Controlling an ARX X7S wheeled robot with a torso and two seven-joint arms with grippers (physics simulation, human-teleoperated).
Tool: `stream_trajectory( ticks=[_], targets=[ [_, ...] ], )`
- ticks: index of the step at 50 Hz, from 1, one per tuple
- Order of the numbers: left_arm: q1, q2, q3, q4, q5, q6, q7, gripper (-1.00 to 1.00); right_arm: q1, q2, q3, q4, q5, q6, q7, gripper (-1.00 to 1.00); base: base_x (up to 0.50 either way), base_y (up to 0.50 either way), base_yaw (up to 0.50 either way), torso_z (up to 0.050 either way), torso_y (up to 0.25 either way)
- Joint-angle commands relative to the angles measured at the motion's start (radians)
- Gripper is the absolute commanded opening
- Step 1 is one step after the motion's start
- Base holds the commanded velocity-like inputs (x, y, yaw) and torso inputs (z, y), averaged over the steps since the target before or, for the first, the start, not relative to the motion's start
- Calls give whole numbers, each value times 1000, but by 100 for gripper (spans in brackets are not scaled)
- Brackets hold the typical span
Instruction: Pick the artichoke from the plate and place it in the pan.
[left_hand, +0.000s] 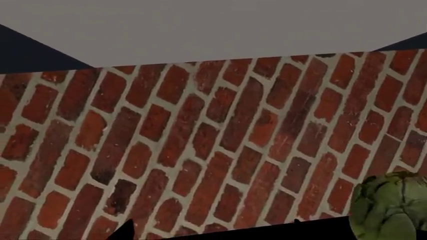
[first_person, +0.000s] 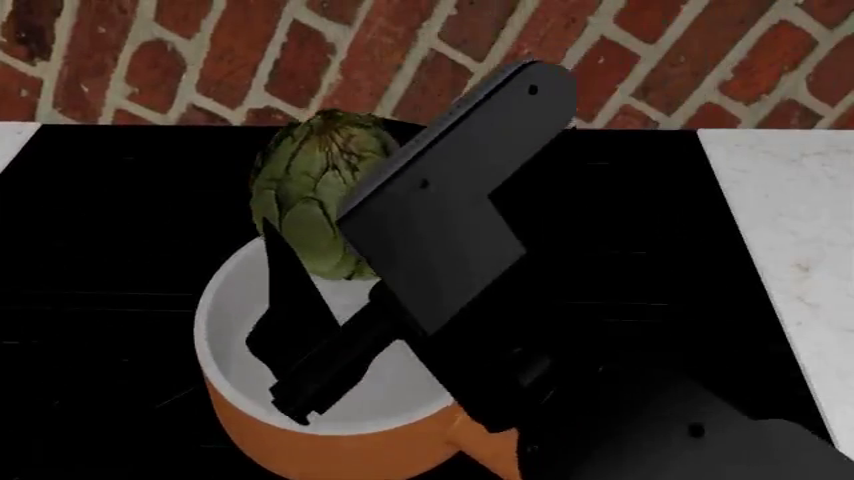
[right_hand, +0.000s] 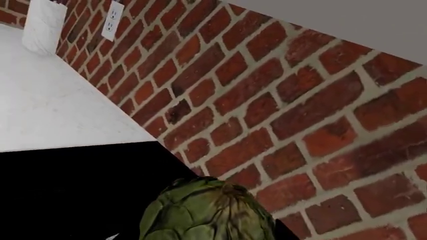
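the artichoke (first_person: 320, 190) is above the far rim of the pan (first_person: 320, 440), which stands on the black table (first_person: 107, 250) before the brick wall (first_person: 400, 50). the right pincer (first_person: 314, 310) reaches over the pan's white inside; one dark finger (first_person: 287, 285) lies against the artichoke's near side, its mate is hidden, but the pincer clamps the artichoke. the left pincer is out of sight.

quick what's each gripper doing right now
Left: not in view, cannot be told.
Right gripper: over the pan, gripping the artichoke.
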Motion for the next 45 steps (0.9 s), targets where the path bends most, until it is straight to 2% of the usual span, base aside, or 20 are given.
stream_trajectory(
  ticks=[1, 14, 22, 30, 31, 45],
  targets=[
    [8, -4, -1, 2, -1, 8, -5, 100, 0, -15, -57, -40, -41, -17, -57, -100, 0, 0, 0, 0, 0],
    [25, -8, -3, 12, -11, 16, -23, 100, -24, 11, -120, 58, -124, -58, -72, -100, 0, 0, 0, 0, 1],
    [26, -18, -5, 16, -27, 20, -31, 100, 10, 1, -104, 85, -71, 54, -51, -100, 0, 0, 0, 0, 0],
    [33, -21, -6, 13, -23, 29, -25, 100, 13, 0, -97, 80, -56, 56, -55, -100, 0, 0, 0, 1, 1],
    [33, -21, -4, 12, -21, 30, -23, 100, 16, 0, -95, 78, -56, 52, -57, 100, 0, 0, 0, 0, 0],
    [38, -16, 10, 6, -1, 40, -16, 100, 58, -10, -37, 60, -39, 30, -43, 100, 0, 0, 0, 0, 0]
  ],
)
